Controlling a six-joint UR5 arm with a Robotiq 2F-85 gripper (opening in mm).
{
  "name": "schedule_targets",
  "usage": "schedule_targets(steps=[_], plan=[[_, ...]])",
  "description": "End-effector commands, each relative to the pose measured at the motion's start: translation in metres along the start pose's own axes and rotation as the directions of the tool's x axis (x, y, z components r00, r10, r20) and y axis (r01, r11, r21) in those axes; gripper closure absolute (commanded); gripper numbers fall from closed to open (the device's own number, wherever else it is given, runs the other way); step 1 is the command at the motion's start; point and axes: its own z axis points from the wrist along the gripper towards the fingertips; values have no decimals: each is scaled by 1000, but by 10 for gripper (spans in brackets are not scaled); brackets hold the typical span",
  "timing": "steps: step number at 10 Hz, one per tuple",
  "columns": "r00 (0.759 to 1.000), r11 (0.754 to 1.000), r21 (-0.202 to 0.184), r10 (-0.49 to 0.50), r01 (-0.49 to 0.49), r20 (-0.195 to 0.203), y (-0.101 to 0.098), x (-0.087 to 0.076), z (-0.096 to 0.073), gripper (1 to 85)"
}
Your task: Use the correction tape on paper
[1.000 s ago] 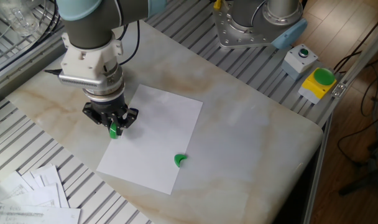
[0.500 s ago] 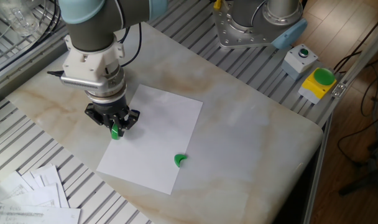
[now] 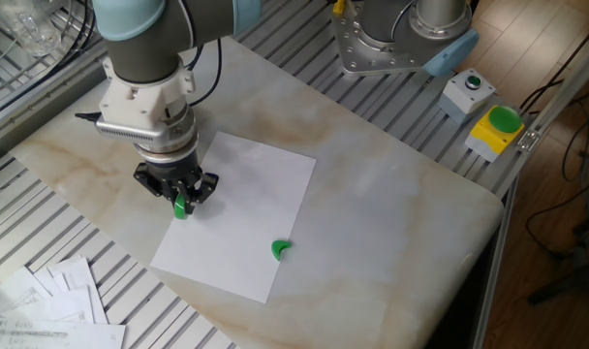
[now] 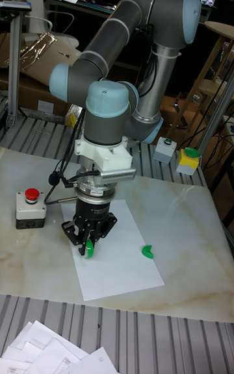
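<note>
Right now your gripper points straight down with its fingers clamped on the correction tape, whose green wheel shows between them. In the tall fixed view the gripper holds the correction tape the same way, its lower end at or just above the sheet; you cannot tell from either picture whether the tip truly touches.

It sits over the paper near that sheet's left edge, about midway along it. The paper lies flat on the table, a pale marbled slab, toward the slab's front left part, turned at an angle to the table's edges.

On the same sheet, close to its front right edge and well apart from your gripper, rests a small green crescent piece.

On the table near its left edge in the tall view stands a grey box with a red button. Past the front left corner, printed sheets lie fanned in a pile on the slatted frame. Off the right corner are a yellow box with a green button and a small white box.
</note>
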Motion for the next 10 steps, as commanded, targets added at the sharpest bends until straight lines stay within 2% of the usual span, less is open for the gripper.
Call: schedule_targets(steps=[1,10], plan=[[1000,1000,-10,10,-10,16,0,-3,1,840],[999,1000,-11,6,-6,42,-1,-11,2,840]])
